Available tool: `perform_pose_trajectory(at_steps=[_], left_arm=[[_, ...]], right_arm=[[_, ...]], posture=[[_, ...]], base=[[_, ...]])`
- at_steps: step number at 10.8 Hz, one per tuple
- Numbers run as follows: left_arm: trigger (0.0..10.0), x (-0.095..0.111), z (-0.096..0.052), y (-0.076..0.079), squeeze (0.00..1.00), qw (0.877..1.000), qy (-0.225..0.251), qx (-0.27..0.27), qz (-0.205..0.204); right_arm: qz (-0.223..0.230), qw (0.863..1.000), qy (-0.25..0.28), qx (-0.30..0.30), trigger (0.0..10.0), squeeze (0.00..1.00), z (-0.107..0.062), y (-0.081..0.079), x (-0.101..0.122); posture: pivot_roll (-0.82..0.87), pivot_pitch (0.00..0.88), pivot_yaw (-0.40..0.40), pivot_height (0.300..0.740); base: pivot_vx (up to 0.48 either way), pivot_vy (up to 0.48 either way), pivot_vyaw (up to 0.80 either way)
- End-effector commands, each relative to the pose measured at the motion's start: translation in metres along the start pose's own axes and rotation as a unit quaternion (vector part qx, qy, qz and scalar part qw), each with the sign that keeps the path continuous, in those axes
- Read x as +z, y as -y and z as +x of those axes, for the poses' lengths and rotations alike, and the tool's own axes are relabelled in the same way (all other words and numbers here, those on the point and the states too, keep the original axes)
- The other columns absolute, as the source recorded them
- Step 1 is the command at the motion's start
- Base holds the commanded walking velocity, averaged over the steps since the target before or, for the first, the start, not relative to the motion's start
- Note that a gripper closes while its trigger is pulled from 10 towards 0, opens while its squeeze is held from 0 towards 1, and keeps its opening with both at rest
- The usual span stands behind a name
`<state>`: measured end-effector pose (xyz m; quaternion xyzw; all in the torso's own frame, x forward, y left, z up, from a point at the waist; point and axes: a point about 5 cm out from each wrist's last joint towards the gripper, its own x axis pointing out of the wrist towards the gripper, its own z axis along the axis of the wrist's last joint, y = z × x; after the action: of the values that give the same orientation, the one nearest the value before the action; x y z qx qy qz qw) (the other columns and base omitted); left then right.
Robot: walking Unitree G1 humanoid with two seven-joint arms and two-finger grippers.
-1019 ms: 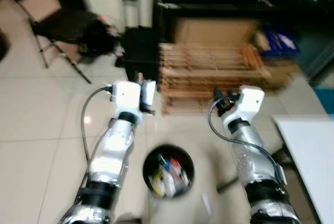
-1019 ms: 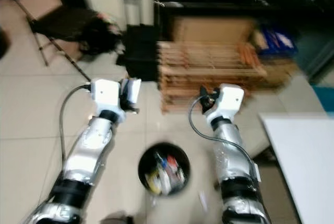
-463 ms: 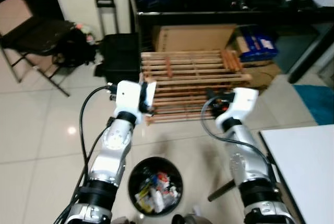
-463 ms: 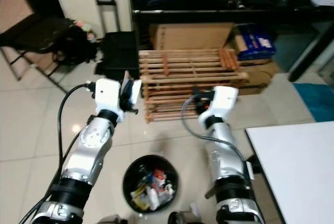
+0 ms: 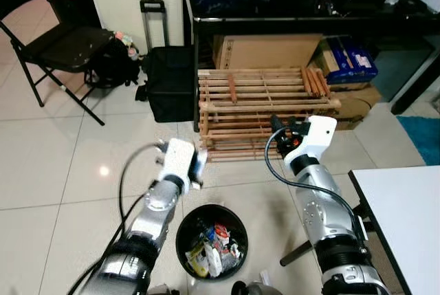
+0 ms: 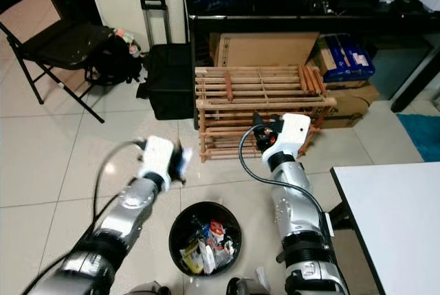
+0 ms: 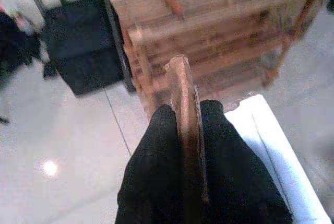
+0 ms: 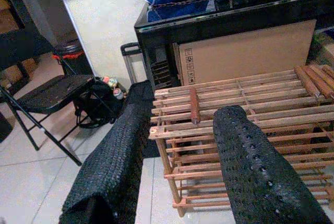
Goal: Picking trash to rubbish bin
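Left gripper (image 7: 183, 130) clamping one brown strip (image 7: 185, 109), right gripper (image 8: 182, 156) spread empty, one black bin (image 5: 212, 241) below.

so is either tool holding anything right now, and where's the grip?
Left tool is shut on a thin flat brown piece, edge-on between its fingers, gripped along the lower part, tip protruding. Right tool is open, holding nothing.

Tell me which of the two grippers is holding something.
The left gripper: its fingers are shut on a flat brown piece, seen in its wrist view. The right gripper has its fingers spread apart with nothing between them.
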<state>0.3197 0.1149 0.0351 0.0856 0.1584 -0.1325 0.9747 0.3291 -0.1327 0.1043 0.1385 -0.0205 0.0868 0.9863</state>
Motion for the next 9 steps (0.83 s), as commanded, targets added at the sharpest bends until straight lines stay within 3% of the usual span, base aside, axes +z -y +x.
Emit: perform_pose_trajectory(at_steps=[1,5,7,8,9], left_arm=[[10.0,-0.010,0.000,0.008,0.00,1.000,-0.023,-0.017,0.007],[10.0,-0.051,-0.011,0.037,0.00,0.990,-0.125,-0.056,0.025],[10.0,-0.055,-0.013,0.043,0.00,0.990,-0.128,-0.060,0.014],[10.0,-0.055,-0.013,0.043,0.00,0.990,-0.127,-0.059,0.015],[10.0,-0.054,-0.013,0.043,0.00,0.990,-0.126,-0.058,0.013]], right_arm=[[-0.004,1.000,0.001,-0.010,10.0,0.00,-0.004,0.005,0.002],[-0.016,0.999,-0.007,-0.027,10.0,0.00,-0.010,0.020,0.001],[-0.064,0.989,-0.121,-0.055,10.0,0.00,-0.029,0.044,-0.046],[-0.069,0.971,-0.215,-0.077,10.0,0.00,-0.054,0.056,-0.083],[-0.074,0.962,-0.249,-0.085,10.0,0.00,-0.066,0.061,-0.096]], posture=[[-0.04,0.117,-0.057,0.740],[-0.06,0.125,-0.069,0.740],[-0.06,0.122,-0.073,0.740],[-0.04,0.122,-0.074,0.740],[-0.04,0.121,-0.070,0.740]], base=[[0.000,0.000,0.00],[0.000,0.000,0.00],[0.000,0.000,0.00],[0.000,0.000,0.00],[0.000,0.000,0.00]])
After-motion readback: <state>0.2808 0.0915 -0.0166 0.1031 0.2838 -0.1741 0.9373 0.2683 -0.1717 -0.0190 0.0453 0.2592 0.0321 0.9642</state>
